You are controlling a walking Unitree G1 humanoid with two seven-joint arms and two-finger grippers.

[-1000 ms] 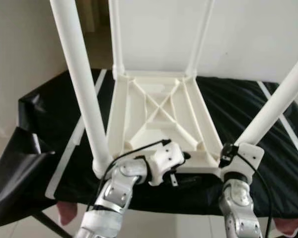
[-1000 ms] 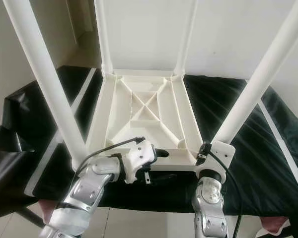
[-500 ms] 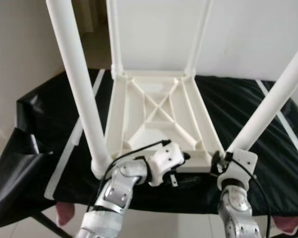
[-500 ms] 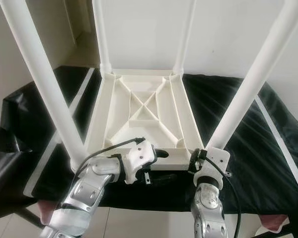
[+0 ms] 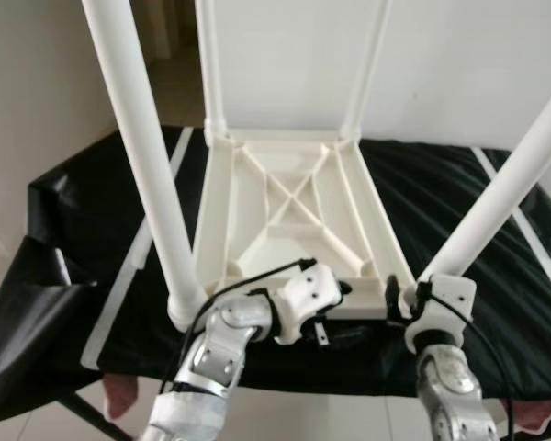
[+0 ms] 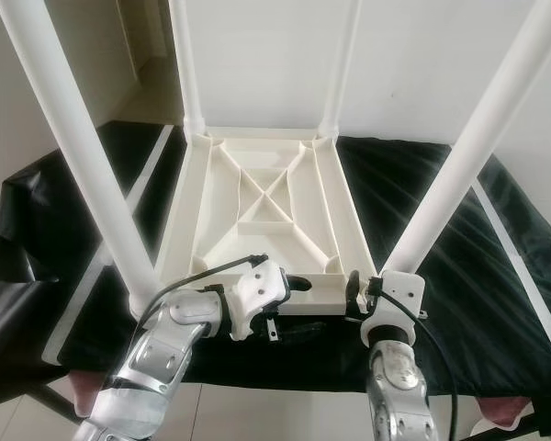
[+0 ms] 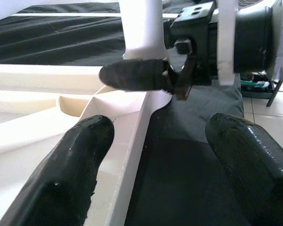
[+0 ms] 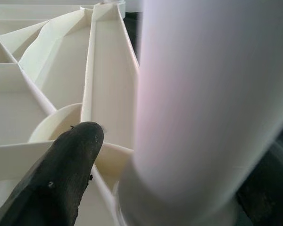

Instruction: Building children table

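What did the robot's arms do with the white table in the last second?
The right gripper slid inward along the near edge of the upturned white plastic tabletop, carrying the foot of the near right white round leg toward its corner socket; its fingers sit around that leg. The left gripper, fingers open at the same edge, stayed put, as did the other three legs and the black cloth.

Left tool (image 7: 151,155) agape — right tool (image 6: 356,296) open around a leg
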